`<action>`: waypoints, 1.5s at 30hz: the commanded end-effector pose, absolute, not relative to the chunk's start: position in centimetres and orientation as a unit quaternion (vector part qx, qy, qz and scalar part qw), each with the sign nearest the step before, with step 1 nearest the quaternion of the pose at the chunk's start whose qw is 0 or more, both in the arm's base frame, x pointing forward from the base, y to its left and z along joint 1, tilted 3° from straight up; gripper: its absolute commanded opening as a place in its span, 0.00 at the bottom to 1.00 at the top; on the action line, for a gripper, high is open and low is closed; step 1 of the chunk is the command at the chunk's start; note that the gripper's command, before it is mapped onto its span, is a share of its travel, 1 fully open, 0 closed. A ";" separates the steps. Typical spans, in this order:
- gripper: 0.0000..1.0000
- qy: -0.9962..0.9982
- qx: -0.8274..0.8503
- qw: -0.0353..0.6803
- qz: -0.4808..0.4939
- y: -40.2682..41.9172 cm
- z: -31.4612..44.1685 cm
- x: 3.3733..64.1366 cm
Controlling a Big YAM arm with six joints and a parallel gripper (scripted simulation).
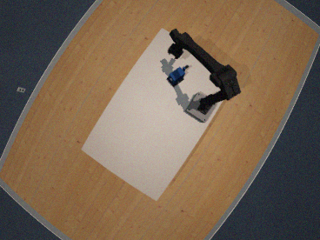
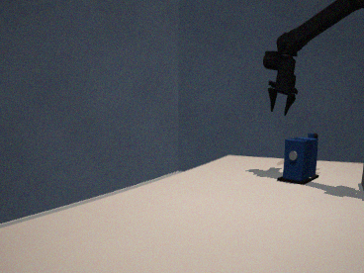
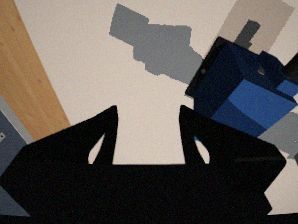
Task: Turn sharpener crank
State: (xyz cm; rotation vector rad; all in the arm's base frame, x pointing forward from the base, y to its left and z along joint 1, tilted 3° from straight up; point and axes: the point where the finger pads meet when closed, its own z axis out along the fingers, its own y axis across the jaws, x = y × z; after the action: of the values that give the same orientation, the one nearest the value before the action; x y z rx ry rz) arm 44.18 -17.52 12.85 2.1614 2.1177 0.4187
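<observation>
The blue box-shaped sharpener [image 1: 176,76] stands on a black base on the white mat, near the mat's far end. It also shows in the side view [image 2: 299,159] with a grey round hole on its face. Its dark crank [image 1: 184,68] sticks out on the side toward the arm; only the crank's knob [image 2: 312,135] shows above the box in the side view. My gripper [image 2: 280,107] hangs in the air well above the sharpener, fingers pointing down, open and empty. In the wrist view the fingers frame bare mat, with the sharpener [image 3: 245,95] to the right.
The arm's grey base [image 1: 201,107] sits at the mat's edge. The white mat [image 1: 143,122] lies on a wooden table top [image 1: 65,130]. The arm's shadow [image 3: 155,47] falls on the mat beside the sharpener.
</observation>
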 end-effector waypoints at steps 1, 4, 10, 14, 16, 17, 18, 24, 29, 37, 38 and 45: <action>0.51 0.680 0.721 0.033 0.130 -17.6 13.2 44.8; 0.51 0.660 0.741 0.027 0.122 -18.3 13.4 41.9; 0.51 0.655 0.746 0.021 0.117 -19.5 13.2 39.1; 0.51 0.613 0.784 -0.004 0.100 -20.1 13.0 37.2; 0.51 0.613 0.784 -0.002 0.101 -20.2 13.1 36.7; 0.51 0.613 0.784 -0.002 0.101 -20.2 13.1 36.7; 0.51 0.613 0.784 -0.003 0.102 -20.3 13.1 36.3; 0.51 0.567 0.819 -0.031 0.081 -21.6 12.8 34.2; 0.51 0.572 0.816 -0.032 0.080 -21.3 12.9 30.8; 0.51 0.581 0.809 -0.038 0.080 -21.1 10.8 30.5; 0.51 0.581 0.809 -0.038 0.080 -21.1 10.6 30.5; 0.51 0.577 0.812 -0.038 0.080 -21.3 8.7 30.4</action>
State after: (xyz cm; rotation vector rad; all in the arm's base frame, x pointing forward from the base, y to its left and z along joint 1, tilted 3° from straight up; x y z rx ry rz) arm 29.95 -21.10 9.88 2.6283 1.8337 0.2590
